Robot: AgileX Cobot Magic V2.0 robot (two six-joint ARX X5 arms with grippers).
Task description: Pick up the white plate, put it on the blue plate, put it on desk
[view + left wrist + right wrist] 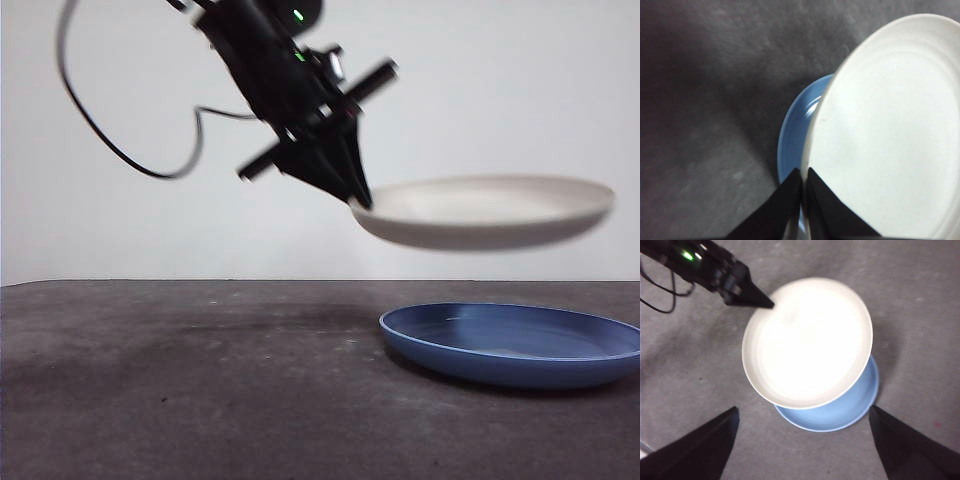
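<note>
Front view: left gripper [358, 200] reaching down from above, clamped on the left rim of the white plate [490, 210]. White plate held in the air, roughly level, tipped slightly, directly above the blue plate [515, 343] and clear of it. Blue plate flat on the worktop [190, 380]. Black cable [120, 150] looping behind the arm. Worktop dark grey-brown, mottled, running back to a plain pale wall [520, 90].

Left wrist view: left gripper [803, 176] with jaws pressed nearly together, pinching the rim of the white plate [890, 135]. Blue plate [795, 135] showing as a crescent beside and beneath the white plate, mostly covered by it. Speckled grey worktop [710, 100] filling the remainder, blurred in places.

Right wrist view: right gripper [802, 440] held high above both plates, jaws spread wide apart, gripping nothing. White plate [807, 342] seen from above, overlapping most of the blue plate [840, 410], only one arc of blue peeking out. Left gripper [765, 303] with its tip on the white plate's rim, on the side away from the exposed blue arc, a green light glowing on its arm. Grey worktop [920, 300] all round the plates.
</note>
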